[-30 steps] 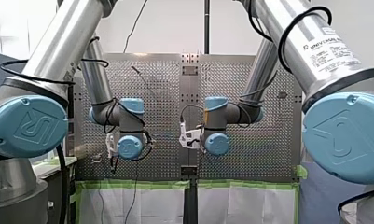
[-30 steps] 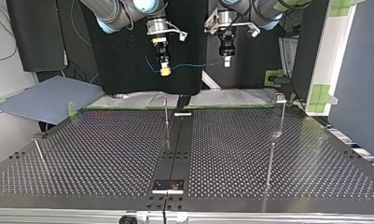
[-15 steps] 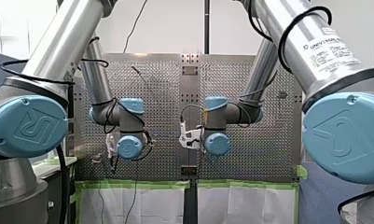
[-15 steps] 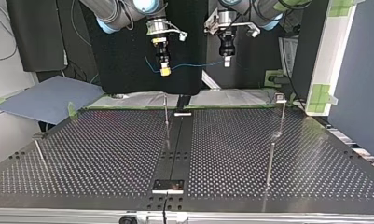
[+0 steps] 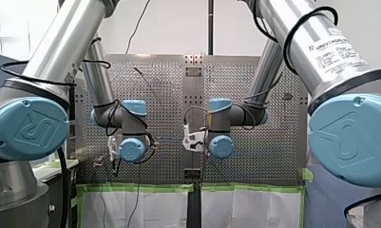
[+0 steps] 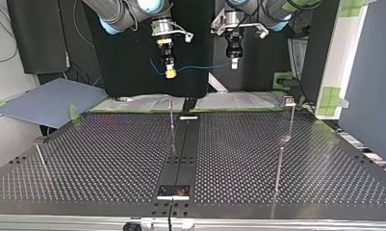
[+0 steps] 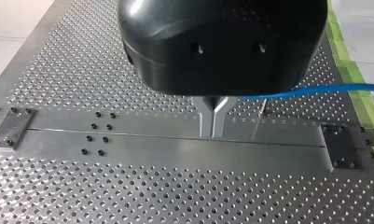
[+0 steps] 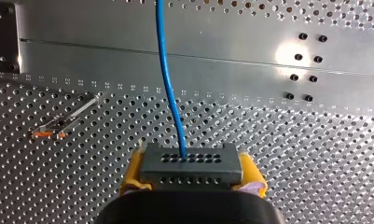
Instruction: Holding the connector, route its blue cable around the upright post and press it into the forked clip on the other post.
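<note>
Yellow-padded right claw (image 8: pixel 192 176) clamps the connector (image 8: pixel 190 161); left claw (image 7: pixel 213 117) pinches the blue cable (image 8: pixel 168 79). Keep it taut while lowering toward the upright post (image 6: pixel 172 119).

The left gripper's (image 7: pixel 212 125) black housing (image 7: pixel 222 42) covers all but its fingertips and part of the blue cable (image 7: pixel 315 89), which runs out of frame. The right gripper (image 8: pixel 191 173) is cut off by the edge, its yellow pads (image 8: pixel 131 177) mostly behind the connector (image 8: pixel 190 163). In the front view wrist joints (image 5: pixel 132 149) hide both grippers. The top view's forked clip (image 6: pixel 289 100) is too small to make out.
</note>
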